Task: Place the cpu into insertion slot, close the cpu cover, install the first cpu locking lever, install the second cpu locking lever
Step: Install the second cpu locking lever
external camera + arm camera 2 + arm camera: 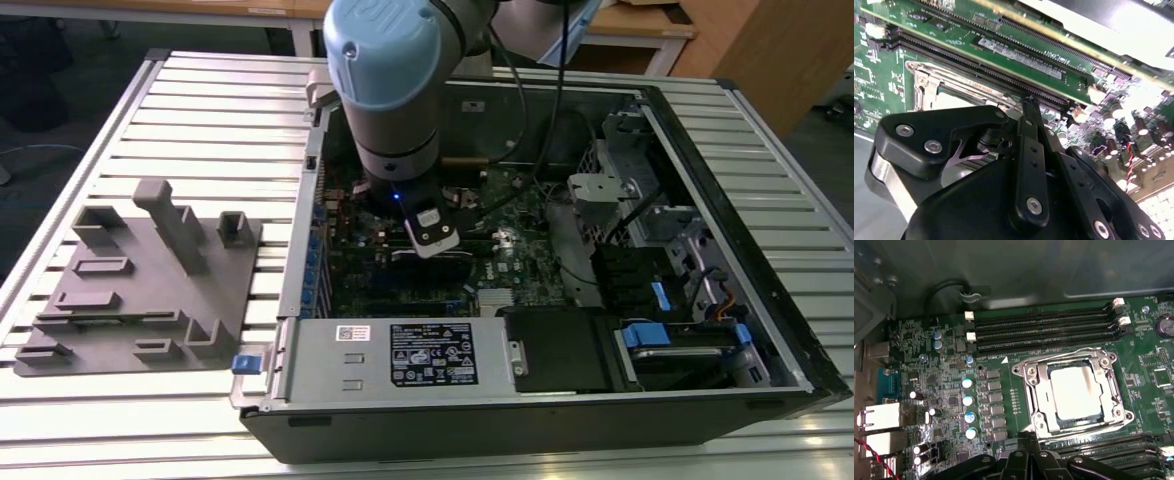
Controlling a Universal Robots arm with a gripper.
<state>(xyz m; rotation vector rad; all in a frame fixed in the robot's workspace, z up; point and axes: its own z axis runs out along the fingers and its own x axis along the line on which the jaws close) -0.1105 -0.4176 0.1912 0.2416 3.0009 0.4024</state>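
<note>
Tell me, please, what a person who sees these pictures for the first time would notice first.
First, the grey and blue robot arm reaching down into the open computer case on the slatted table. In the first wrist view, the bright cpu sits in the insertion slot, framed by the shiny cpu cover, with the black hand just beside it.

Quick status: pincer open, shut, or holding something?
Pincer: fingers shut together, holding nothing visible, close beside the cpu cover, which lies down around the cpu.
</note>
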